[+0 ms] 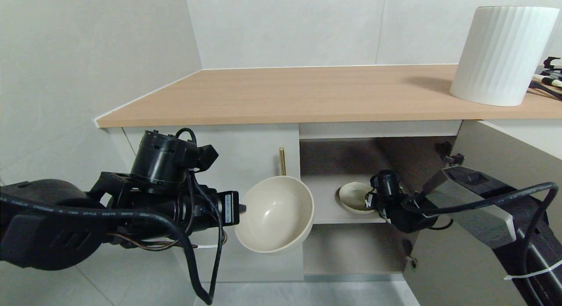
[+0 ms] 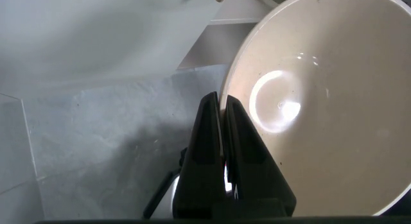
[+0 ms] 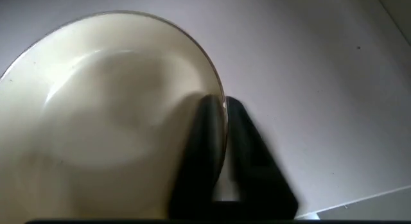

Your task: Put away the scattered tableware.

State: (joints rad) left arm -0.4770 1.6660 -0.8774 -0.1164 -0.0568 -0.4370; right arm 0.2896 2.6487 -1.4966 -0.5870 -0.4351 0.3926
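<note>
Left gripper (image 1: pixel 242 207): fingers closed tight on the rim of the bowl (image 1: pixel 276 218), one finger inside the wall and one outside.
Bowl: cream, tipped on its side with the opening facing up and outward; it hangs off the left gripper's tip, in the air before the closed cabinet door (image 1: pixel 254 152) and just below the brass handle (image 1: pixel 282 161).
Right gripper (image 1: pixel 369 199): reached into the open cabinet compartment, fingers pinched on the edge of the small dish (image 1: pixel 353 196).
Small dish: cream and shallow, at the level of the white shelf (image 1: pixel 325 209), at the far end of the right gripper's fingers. The right wrist view shows its rim (image 3: pixel 218 99) between the two fingers; whether it rests on the shelf I cannot tell.
Open door (image 1: pixel 439 271): swung out to the right of the compartment.
Countertop (image 1: pixel 307 95): wood, with a white ribbed container (image 1: pixel 500 55) at its right end.
</note>
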